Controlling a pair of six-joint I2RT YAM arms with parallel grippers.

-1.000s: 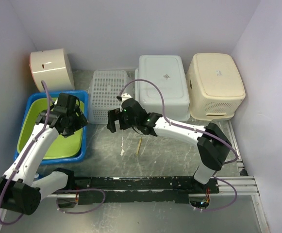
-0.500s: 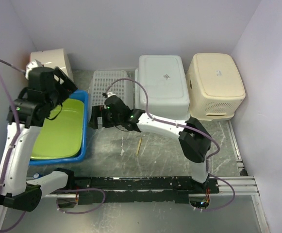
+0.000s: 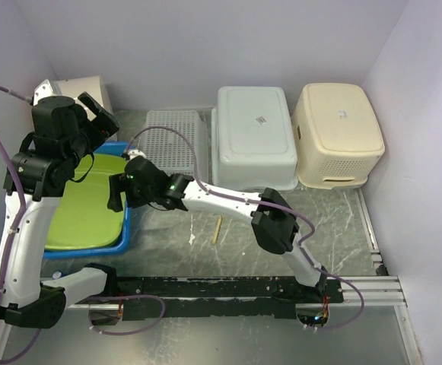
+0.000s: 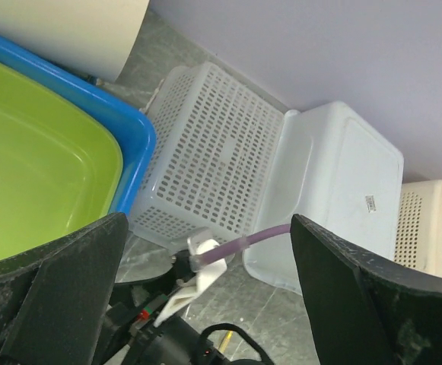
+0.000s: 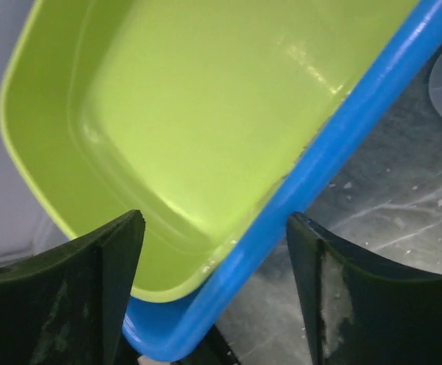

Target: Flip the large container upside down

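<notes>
On the grey marbled table (image 3: 281,220), at its left side, the blue tub (image 3: 91,251) sits upright with its open side up. A green tub (image 3: 84,205) is nested inside it, also open side up, filling most of the blue one.

Along the back wall three other bins stand in a row, all bottom side up. The cream container (image 3: 336,133) is at the right. The white container (image 3: 252,133) is just beside it in the middle. The white perforated basket (image 3: 173,137) touches the white container's left side. A round cream bin (image 3: 84,85) lies in the back left corner, behind the blue tub.

The right arm reaches across the table to the left, and the right gripper (image 3: 116,194) is at the blue tub's right rim. From its wrist camera the fingers (image 5: 68,289) stand apart, with the blue rim (image 5: 342,129) and part of the green tub running between them. Whether either finger touches the rim cannot be told.

The left gripper (image 3: 99,114) is raised above the back of the blue tub. Its fingers (image 4: 53,289) are spread wide with nothing between them.

A small pale stick (image 3: 218,227) lies on the bare table in front of the basket, well apart from the tubs.
</notes>
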